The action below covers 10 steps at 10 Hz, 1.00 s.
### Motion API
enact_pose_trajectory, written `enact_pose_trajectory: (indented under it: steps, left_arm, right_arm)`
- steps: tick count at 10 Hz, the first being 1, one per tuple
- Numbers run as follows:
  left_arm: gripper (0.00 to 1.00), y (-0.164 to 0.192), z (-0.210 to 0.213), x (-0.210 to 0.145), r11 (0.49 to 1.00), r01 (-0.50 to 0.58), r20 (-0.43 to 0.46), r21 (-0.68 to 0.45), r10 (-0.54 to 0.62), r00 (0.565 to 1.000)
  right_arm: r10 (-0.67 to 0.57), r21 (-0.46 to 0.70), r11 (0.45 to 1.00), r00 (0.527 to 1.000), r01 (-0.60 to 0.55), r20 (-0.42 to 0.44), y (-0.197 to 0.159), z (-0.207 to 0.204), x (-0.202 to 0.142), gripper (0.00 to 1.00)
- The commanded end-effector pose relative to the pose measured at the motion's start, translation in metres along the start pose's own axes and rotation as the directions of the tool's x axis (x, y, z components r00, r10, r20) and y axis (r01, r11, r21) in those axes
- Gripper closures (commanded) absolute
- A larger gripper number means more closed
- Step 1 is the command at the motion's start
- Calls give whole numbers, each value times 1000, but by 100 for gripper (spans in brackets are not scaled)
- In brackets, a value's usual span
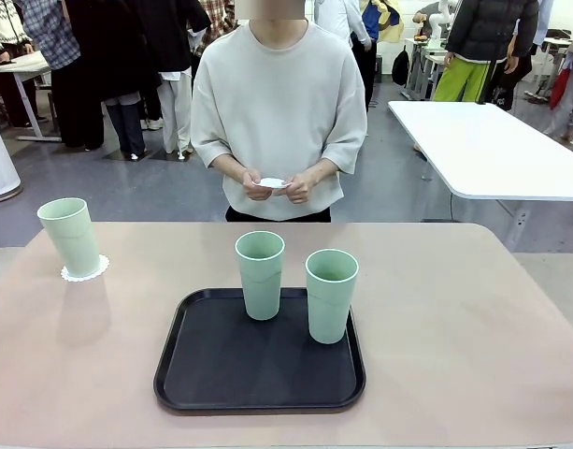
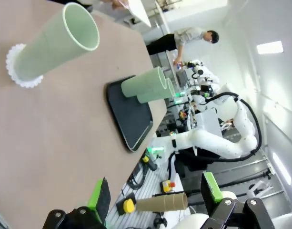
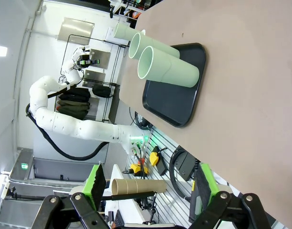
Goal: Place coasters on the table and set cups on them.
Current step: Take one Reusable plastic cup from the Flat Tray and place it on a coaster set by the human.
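My left gripper and right gripper both hang with fingers spread, holding nothing. Across the table, the person's hands cover part of a held coaster; I cannot tell whether it is one or several. The table's right side lies bare. I count three cups: a far-left cup on a second coaster, and a middle cup and right cup on the black tray.
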<state>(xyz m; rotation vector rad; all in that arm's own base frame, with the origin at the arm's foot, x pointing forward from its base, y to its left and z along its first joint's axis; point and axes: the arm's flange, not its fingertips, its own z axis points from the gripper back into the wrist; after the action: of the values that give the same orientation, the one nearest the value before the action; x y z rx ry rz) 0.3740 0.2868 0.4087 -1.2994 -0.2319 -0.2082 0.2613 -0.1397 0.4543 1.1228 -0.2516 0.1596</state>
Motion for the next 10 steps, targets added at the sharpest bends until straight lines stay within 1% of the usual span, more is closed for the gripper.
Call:
enact_pose_trajectory:
  steps: [1, 2, 3, 10]
  left_arm:
    - [0, -9, -6, -6, 996, 92, -27, -16, -92, 995]
    - [0, -18, -21, -15, 974, 208, -49, -87, -213, 976]
    - [0, -2, -2, 0, 1000, 28, -10, -1, -28, 1000]
    - [0, -2, -2, 0, 1000, 28, -10, -1, -28, 1000]
  right_arm:
    - [14, 17, 1000, 1000, -14, 5, 1, 0, 1, 0]
    - [14, 17, 1000, 1000, -14, 5, 1, 0, 1, 0]
    - [14, 17, 1000, 1000, -14, 5, 1, 0, 1, 0]
    - [14, 17, 1000, 1000, -14, 5, 1, 0, 1, 0]
